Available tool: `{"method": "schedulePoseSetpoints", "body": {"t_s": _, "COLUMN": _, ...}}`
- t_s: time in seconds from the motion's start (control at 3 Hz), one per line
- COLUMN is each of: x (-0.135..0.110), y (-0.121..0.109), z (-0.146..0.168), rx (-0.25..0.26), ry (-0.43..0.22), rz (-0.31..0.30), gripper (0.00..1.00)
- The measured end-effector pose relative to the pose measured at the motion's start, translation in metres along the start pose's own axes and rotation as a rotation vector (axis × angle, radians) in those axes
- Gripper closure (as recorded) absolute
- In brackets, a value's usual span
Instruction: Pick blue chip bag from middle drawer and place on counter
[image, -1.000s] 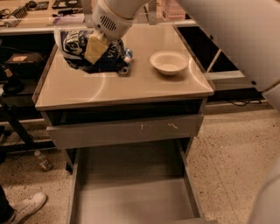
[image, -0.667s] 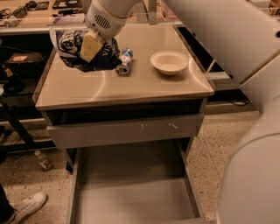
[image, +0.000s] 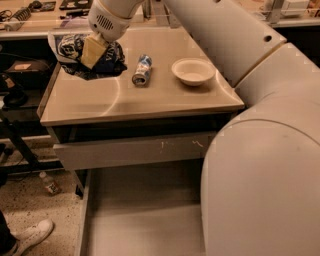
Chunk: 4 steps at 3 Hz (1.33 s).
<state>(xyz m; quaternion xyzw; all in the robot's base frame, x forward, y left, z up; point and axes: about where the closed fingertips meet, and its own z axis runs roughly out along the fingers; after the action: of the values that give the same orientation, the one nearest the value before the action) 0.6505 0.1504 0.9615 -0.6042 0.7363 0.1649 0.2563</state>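
The blue chip bag (image: 102, 64), crumpled navy foil with white lettering, is at the far left of the beige counter (image: 160, 100), its bottom clear of the tabletop. My gripper (image: 92, 50) comes down from the top, shut on the bag, with one tan finger (image: 90, 51) across its front. The middle drawer (image: 145, 215) stands pulled out below, its flat grey floor bare. My white arm fills the right side of the view and hides the drawer's right part.
A small blue-and-white can (image: 142, 70) lies on the counter right of the bag. A white bowl (image: 193, 71) stands further right. The upper drawer front (image: 135, 150) has white scratches. A bottle (image: 50, 184) and a shoe (image: 30, 237) are on the floor at left.
My gripper has carried the bag a little to the left over the counter, away from the can. The arm now covers more of the right side.
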Motion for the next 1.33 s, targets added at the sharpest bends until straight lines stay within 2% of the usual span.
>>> {"method": "schedulePoseSetpoints", "body": {"t_s": 0.33, "x": 0.000, "y": -0.014, "z": 0.016, "rx": -0.008, "ry": 0.024, "rz": 0.021, "gripper": 1.00}}
{"method": "schedulePoseSetpoints", "body": {"t_s": 1.33, "x": 0.029, "y": -0.048, "z": 0.059, "rx": -0.017, "ry": 0.055, "rz": 0.111, "gripper": 1.00}}
